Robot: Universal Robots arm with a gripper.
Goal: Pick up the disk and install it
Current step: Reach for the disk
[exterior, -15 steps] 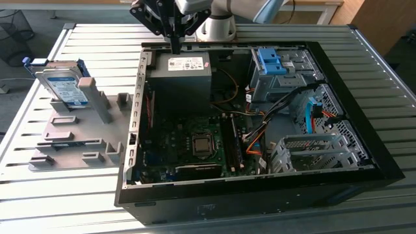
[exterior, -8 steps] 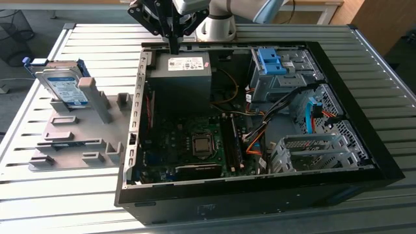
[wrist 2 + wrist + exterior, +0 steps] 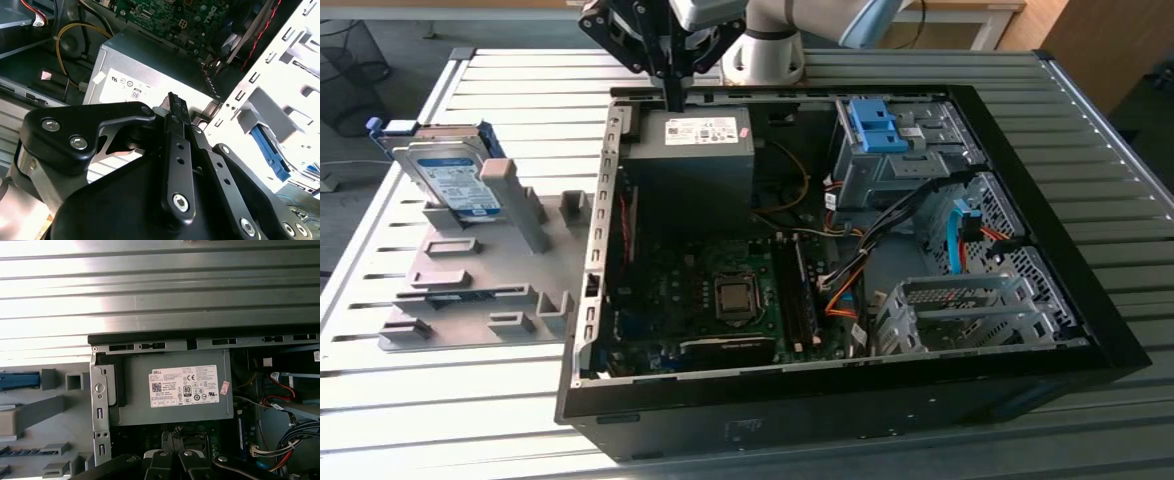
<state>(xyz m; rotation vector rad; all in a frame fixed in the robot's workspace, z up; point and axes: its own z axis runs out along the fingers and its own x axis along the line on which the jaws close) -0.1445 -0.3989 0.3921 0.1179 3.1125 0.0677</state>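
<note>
The pincer (image 3: pixel 675 98) is hanging over the far edge of the open computer case (image 3: pixel 854 425). Its tips are pointing down just above the grey power box (image 3: pixel 694 165) with the white sticker. It is clenched and gripping nothing: in the second wrist view its fingers (image 3: pixel 175 115) are lying pressed together as one dark bar over the top of the box. Whether the tips are touching the box, I cannot tell.

The disk (image 3: pixel 450 180), with its blue side rails, is standing on edge in a grey holder (image 3: pixel 480 280). The holder is sitting on the slatted metal table (image 3: pixel 454 420) at the exterior view's left, outside the case and well apart from the pincer.

Inside the case, a blue bracket (image 3: pixel 878 125) is sitting toward the far corner at the exterior view's right. A perforated metal cage (image 3: pixel 961 310) is sitting nearer the front.
</note>
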